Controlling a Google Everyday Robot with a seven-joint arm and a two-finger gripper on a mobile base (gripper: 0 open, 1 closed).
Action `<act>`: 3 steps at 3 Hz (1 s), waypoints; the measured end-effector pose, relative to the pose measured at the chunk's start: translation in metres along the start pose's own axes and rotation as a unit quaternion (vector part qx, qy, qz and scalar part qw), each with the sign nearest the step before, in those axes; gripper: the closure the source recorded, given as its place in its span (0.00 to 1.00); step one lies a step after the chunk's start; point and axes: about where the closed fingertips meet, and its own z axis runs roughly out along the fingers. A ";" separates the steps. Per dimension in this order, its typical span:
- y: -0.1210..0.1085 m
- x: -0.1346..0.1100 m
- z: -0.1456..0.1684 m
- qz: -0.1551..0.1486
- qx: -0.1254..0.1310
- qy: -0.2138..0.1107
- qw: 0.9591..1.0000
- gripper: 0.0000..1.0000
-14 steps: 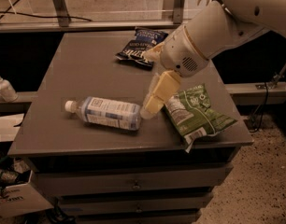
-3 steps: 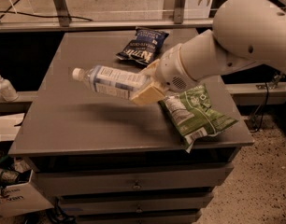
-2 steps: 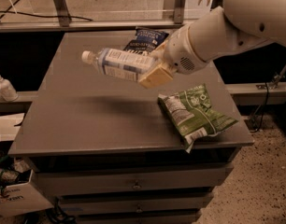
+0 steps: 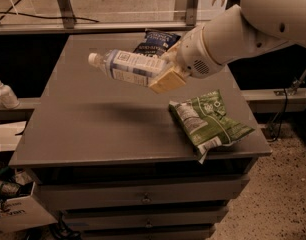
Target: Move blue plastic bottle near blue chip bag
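Note:
The blue plastic bottle (image 4: pixel 127 66), clear with a white cap and a pale blue and white label, is held in the air over the back middle of the table, lying nearly level with its cap pointing left. My gripper (image 4: pixel 165 74) is shut on the bottle's right end, its tan fingers (image 4: pixel 167 81) wrapped around it. The blue chip bag (image 4: pixel 155 41), dark navy with white lettering, lies at the table's back edge, just behind the bottle and partly hidden by it and by my arm.
A green and white snack bag (image 4: pixel 208 120) lies at the table's right front. The grey table (image 4: pixel 93 129) has drawers below. A small white pump dispenser (image 4: pixel 4 93) stands on a ledge at the left. My white arm (image 4: pixel 243 24) reaches in from the upper right.
The bottle was lying on the table; my gripper took hold of it, lifted it, and has carried it back and to the right toward the blue chip bag.

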 end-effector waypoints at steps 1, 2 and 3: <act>-0.018 0.016 0.003 -0.010 0.016 0.026 0.999 1.00; -0.058 0.049 0.008 -0.012 0.043 0.071 0.996 1.00; -0.095 0.087 0.001 0.000 0.073 0.110 0.991 1.00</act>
